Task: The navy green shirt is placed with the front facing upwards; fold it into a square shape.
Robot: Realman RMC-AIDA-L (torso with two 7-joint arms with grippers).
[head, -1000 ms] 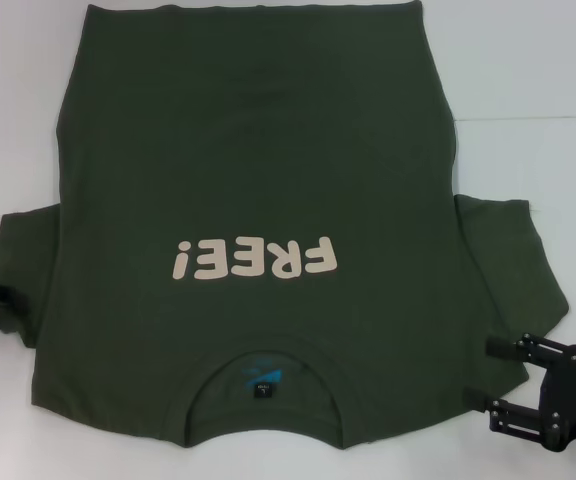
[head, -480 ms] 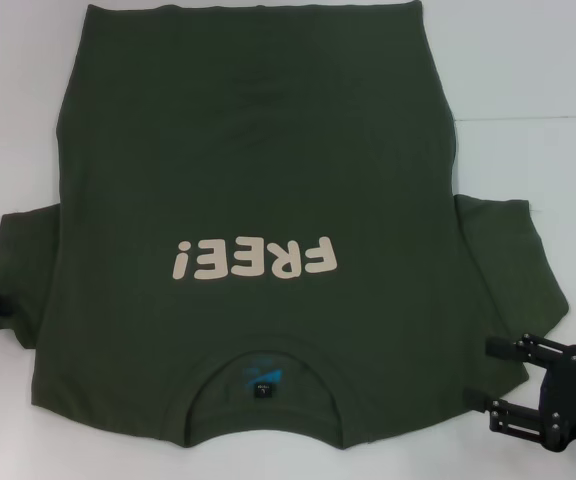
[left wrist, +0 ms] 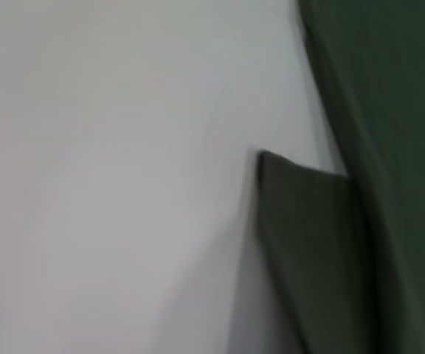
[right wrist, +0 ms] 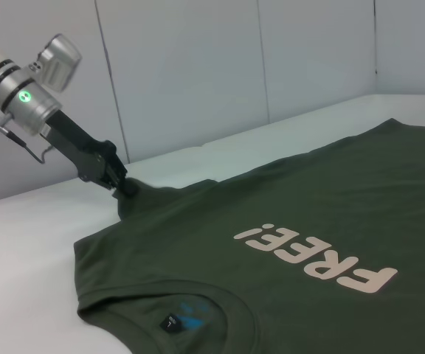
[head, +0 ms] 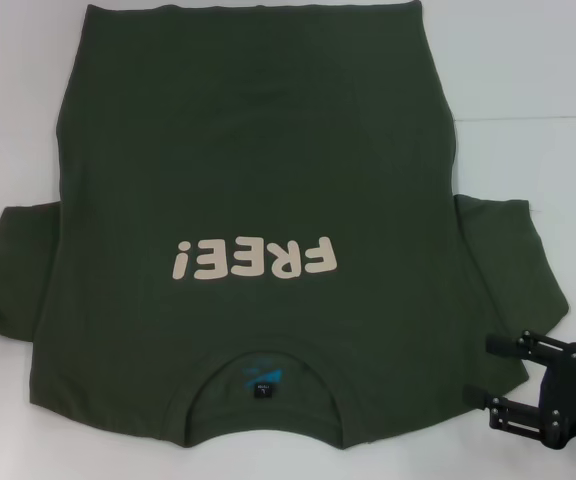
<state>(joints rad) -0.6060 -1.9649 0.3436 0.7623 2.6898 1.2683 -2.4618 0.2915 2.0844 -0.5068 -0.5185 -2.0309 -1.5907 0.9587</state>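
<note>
Right gripper (head: 490, 375) sits by the near right shoulder, jaws wide open, holding nothing. Shirt (head: 258, 180) lies flat on the table (head: 528, 60), print up, collar nearest. Left gripper (right wrist: 124, 189) is at the left sleeve (head: 18, 260) tip, apparently pinching it. Step looks like sleeve fold-in; next calls for carrying the sleeve over the body.

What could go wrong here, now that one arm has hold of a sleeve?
1. The left tool pinches only the tip of the shirt's left sleeve. Such a small bite might slip out when pulled.
2. If it lifts or drags too far, the whole shirt could slide on the smooth white table and wrinkle, spoiling a square fold.
3. The right tool waits open beside the other sleeve, not gripping it, so a one-sided pull may skew the cloth.
</note>
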